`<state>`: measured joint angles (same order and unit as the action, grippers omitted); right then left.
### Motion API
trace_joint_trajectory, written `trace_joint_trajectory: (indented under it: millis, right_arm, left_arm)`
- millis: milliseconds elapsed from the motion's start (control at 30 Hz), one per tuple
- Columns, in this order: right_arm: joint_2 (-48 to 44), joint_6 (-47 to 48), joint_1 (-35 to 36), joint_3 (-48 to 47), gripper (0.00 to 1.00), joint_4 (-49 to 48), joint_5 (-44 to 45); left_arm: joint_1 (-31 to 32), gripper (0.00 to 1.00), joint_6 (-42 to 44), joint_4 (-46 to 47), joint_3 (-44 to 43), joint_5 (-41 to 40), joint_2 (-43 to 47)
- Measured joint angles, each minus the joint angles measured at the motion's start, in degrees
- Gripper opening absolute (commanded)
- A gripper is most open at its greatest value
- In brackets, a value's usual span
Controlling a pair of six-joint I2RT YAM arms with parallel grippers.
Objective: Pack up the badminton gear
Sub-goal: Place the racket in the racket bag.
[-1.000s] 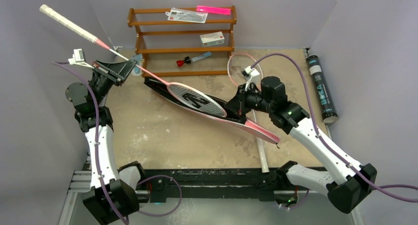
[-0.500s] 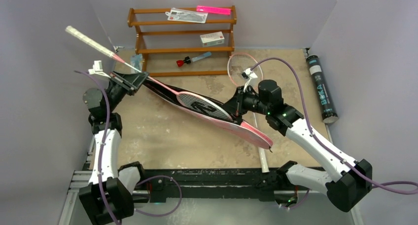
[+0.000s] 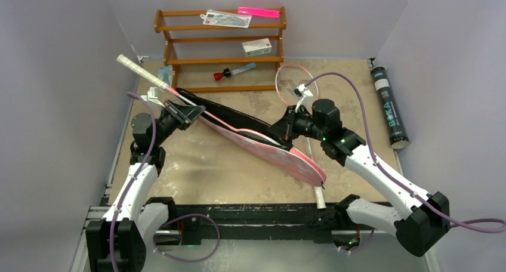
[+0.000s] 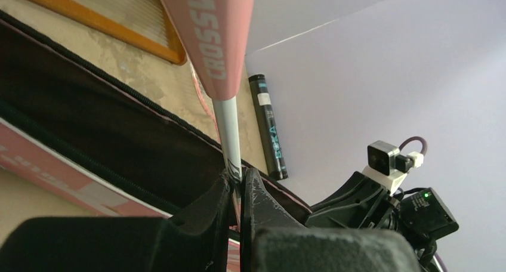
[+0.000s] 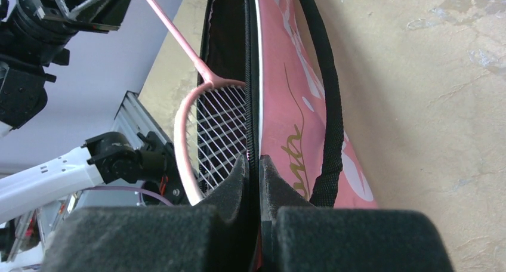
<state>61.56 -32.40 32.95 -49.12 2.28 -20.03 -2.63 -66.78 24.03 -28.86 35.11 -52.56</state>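
we see the left claw [image 4: 237, 182] clamped on the shaft of a pink racket [image 5: 209, 126], whose head sits partly inside the open pink bag [image 3: 283, 157] lying aslant mid-surface. the right claw [image 5: 253, 164] is clamped on the bag's zipper edge. the second racket [image 3: 291, 84] lies toward the far edge, and the black tube [image 3: 388, 108] lies along the right edge.

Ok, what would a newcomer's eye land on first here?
The long pink bag stretches diagonally across mid-table, a pink racket head-first in its opening, white handle poking out toward the far-left corner. The left tool is shut on that racket's shaft; the right tool pinches the bag's open edge. A second racket lies to the right of the wooden rack, the black tube along the right wall.
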Motion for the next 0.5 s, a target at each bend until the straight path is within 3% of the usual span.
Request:
trace_joint_trajectory:
  millis: [500]
  right_arm:
    - [1.07,0.79,-0.02,0.00,0.00,-0.39,0.11]
  left_arm:
    - [17.92,0.00,2.27,-1.46,0.07,-12.92,-7.82]
